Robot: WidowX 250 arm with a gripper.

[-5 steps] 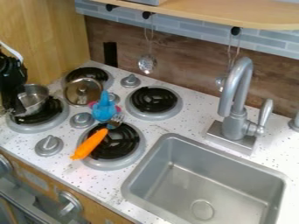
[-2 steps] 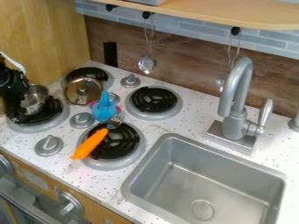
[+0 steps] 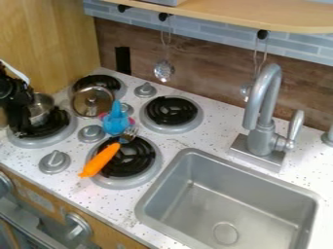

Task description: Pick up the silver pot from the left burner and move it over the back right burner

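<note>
One black end effector (image 3: pixel 23 119) is at the view's left, close against the small metal pot (image 3: pixel 43 106); we cannot tell how far open it is, nor whether it has hold of the pot. The pot shows over the burner (image 3: pixel 39 142) nearest that edge, though we cannot make out whether its base sits flat. For handling here, we would judge a square, gentle grip on the wall or handle best, with the pot kept level, since a one-sided push could tip or spin it. Just beyond, the round lid (image 3: pixel 92 103) looks easy to knock, so we would favour lifting clear over sliding sideways. Further out, we would give room to the knob (image 3: pixel 91 133), the blue object (image 3: pixel 116 121) and the orange-handled fork (image 3: pixel 101 159) lying across another burner on the worktop (image 3: pixel 75 187).
</note>
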